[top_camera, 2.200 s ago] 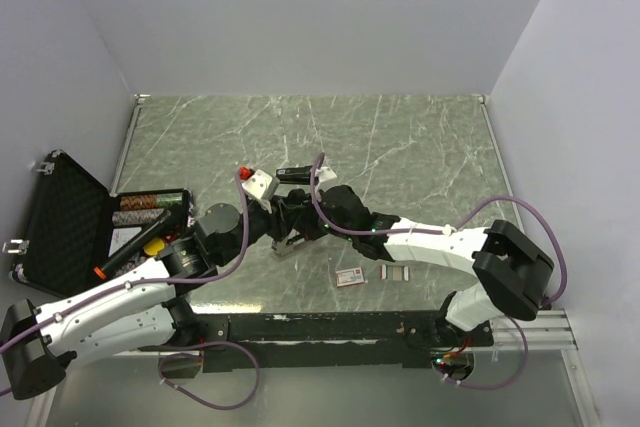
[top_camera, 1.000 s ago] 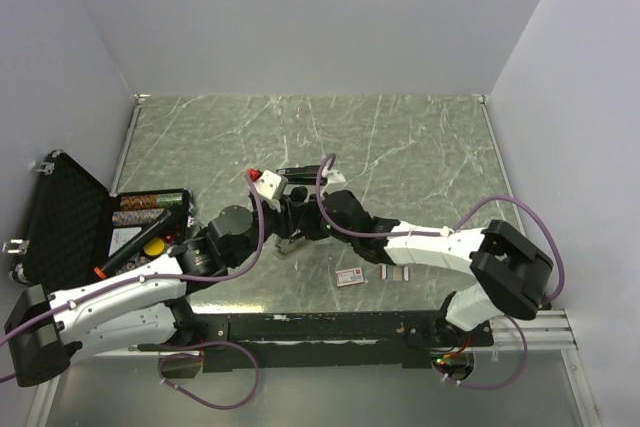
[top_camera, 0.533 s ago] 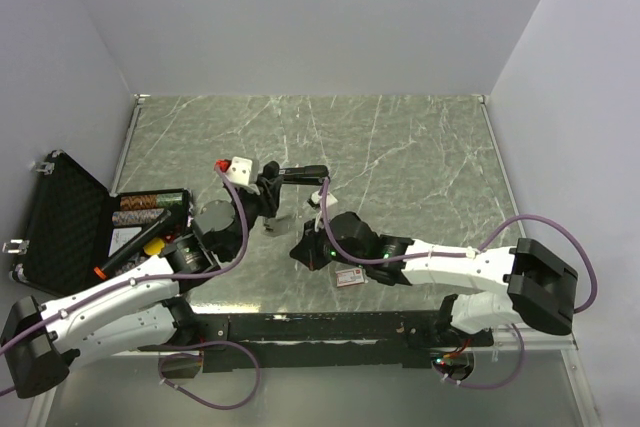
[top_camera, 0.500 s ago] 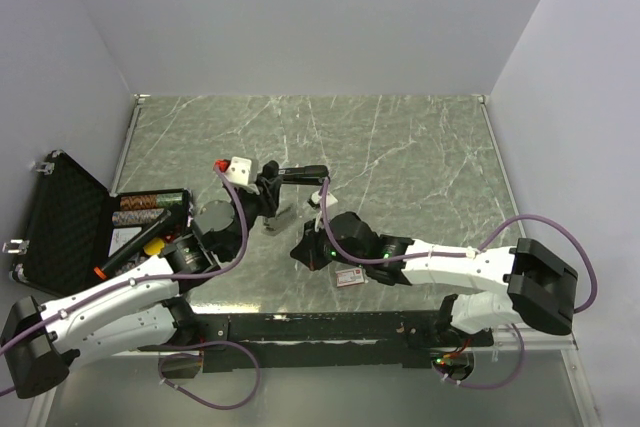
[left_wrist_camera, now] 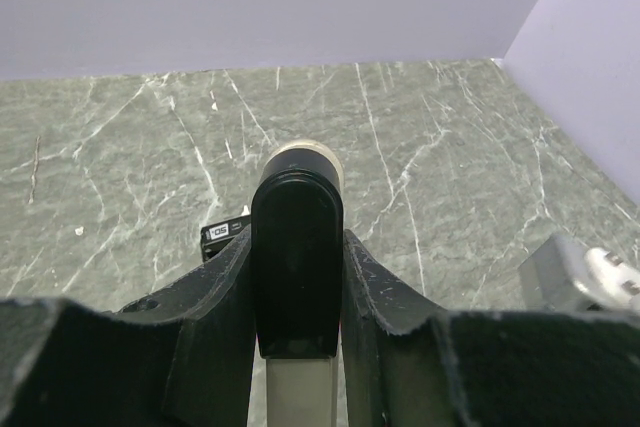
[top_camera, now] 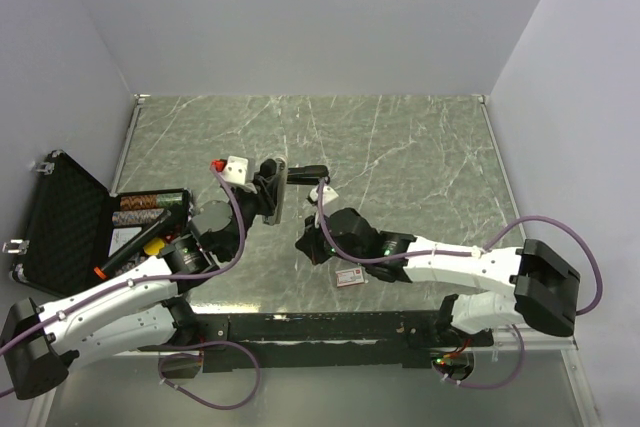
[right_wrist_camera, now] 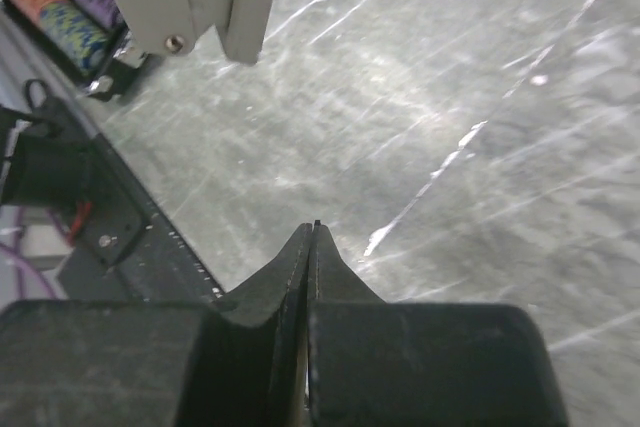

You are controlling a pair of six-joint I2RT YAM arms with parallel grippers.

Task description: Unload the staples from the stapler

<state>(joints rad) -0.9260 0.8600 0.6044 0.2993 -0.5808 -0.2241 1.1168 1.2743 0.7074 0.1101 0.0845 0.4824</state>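
If grip is loosened, the stapler (left_wrist_camera: 297, 287) pinched by the left gripper (left_wrist_camera: 296, 242) could be dropped; the right gripper (right_wrist_camera: 312, 242) is pressed closed.

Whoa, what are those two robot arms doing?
They are working on getting staples out of a stapler. The left gripper is clamped on the black stapler and holds it up over the green marbled table. The right gripper is pinched shut close by. I can't tell if it holds any staples. A small red-and-white box lies beside the right arm.
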